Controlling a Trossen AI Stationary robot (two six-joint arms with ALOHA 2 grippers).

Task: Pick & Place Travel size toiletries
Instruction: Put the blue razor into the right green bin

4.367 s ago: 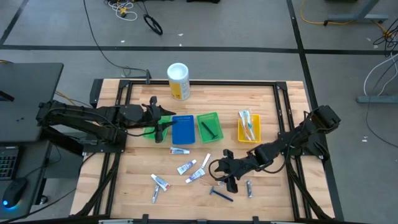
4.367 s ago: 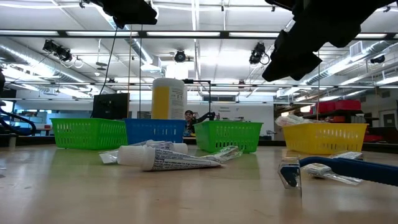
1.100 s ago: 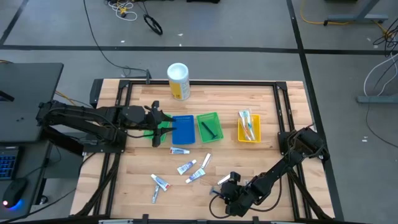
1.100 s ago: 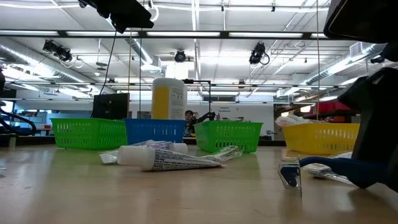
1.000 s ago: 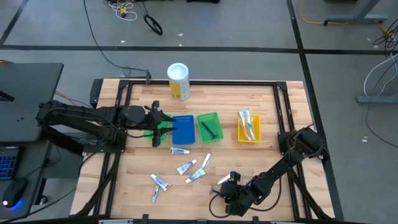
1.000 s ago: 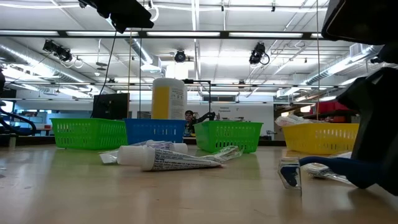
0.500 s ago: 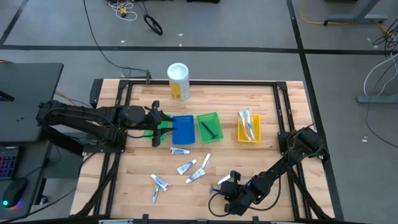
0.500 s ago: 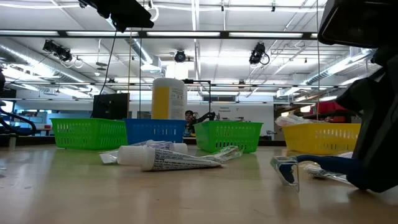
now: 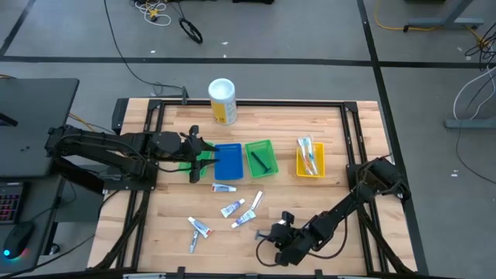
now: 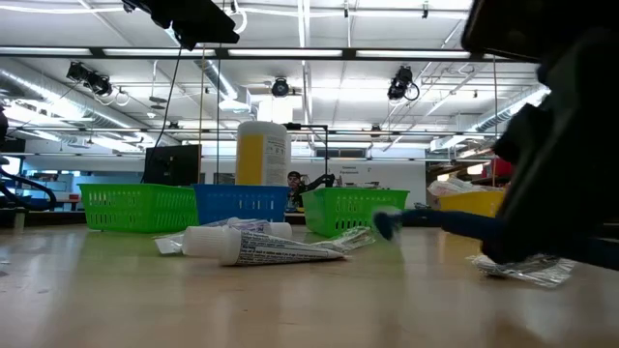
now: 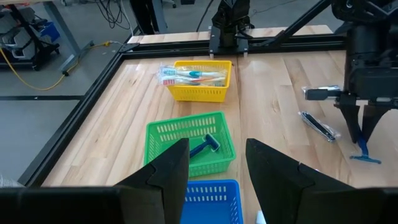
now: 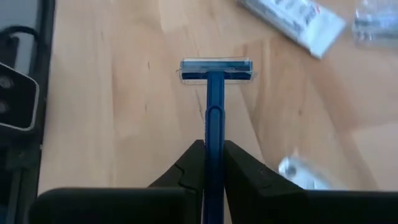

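- Several toiletries are already sorted: toothbrushes (image 9: 309,157) in the yellow tray (image 9: 300,167), one razor (image 9: 262,160) in the green tray (image 9: 251,169).
- Right gripper (image 9: 274,235) pinches a blue razor (image 12: 213,93) near the table's front edge, probably lifted.
- Several tubes (image 9: 224,187) remain on the table (image 9: 325,124).
- Left gripper (image 11: 214,171) hangs parted above the trays.

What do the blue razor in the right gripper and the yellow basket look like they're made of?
The blue razor, clamped in the right gripper, looks like moulded plastic: uniform blue handle with a slight sheen, and a clear or pale cover over the head, probably hiding metal blades. The yellow basket looks like rigid plastic too: slotted lattice walls in one bright, even colour.
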